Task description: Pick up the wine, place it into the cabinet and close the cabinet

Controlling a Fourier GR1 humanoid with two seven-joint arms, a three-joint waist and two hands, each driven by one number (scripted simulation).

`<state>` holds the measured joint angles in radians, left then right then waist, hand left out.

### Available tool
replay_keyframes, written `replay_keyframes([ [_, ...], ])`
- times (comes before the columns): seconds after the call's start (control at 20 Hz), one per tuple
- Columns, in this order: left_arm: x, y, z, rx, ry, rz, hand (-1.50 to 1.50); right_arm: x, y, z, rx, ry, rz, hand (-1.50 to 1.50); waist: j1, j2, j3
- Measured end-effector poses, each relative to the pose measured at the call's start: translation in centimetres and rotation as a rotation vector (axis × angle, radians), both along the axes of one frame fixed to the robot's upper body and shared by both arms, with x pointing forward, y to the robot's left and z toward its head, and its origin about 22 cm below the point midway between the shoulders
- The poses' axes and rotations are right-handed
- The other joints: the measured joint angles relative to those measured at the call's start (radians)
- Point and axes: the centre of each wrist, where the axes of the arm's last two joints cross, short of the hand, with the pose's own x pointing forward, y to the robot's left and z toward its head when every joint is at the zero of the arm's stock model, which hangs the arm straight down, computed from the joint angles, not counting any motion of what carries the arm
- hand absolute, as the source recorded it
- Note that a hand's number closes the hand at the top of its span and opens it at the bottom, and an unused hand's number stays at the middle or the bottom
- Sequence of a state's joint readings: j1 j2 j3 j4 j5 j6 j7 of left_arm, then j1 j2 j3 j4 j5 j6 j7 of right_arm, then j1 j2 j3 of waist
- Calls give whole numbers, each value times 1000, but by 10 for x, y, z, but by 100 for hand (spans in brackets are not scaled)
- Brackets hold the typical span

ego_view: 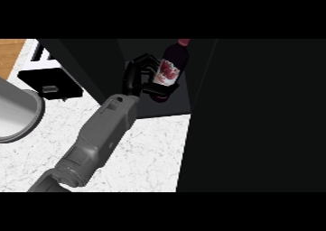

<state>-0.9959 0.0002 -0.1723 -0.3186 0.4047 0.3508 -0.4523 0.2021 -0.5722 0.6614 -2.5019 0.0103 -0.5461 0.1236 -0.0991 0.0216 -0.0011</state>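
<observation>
Head view | left hand [140, 77] curled round wine bottle [170, 66], held tilted inside the dark cabinet [258, 113] opening | marble counter [145, 158] below | grey pot [12, 113] far left

Smooth grey forearm [98, 135] ending in a black hand [140, 76].

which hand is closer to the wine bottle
Left. The left hand has its fingers curled round the wine bottle, holding it up at the dark cabinet opening. The right hand does not show in the head view, so its place cannot be told.
</observation>
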Motion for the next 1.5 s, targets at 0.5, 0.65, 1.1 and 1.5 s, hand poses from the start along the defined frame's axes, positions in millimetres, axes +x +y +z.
replay_keyframes([
  [0.5, 10, 11, 4, 36, -14, 74, 150, -2, 0, -3, 9, -10, 19, -150, -13, 10, 0],
  [0.65, 14, 17, 8, 74, -44, 91, -150, -2, 0, -4, 8, -16, 30, -150, -18, 12, 0],
  [1.1, 20, 31, 13, 188, -83, 168, -150, -5, 0, -6, 9, -18, 57, -150, -31, 17, -1],
  [1.5, 26, 31, 26, 128, -110, 139, -150, -5, -1, -7, 7, -28, 65, -150, -30, 21, -2],
])
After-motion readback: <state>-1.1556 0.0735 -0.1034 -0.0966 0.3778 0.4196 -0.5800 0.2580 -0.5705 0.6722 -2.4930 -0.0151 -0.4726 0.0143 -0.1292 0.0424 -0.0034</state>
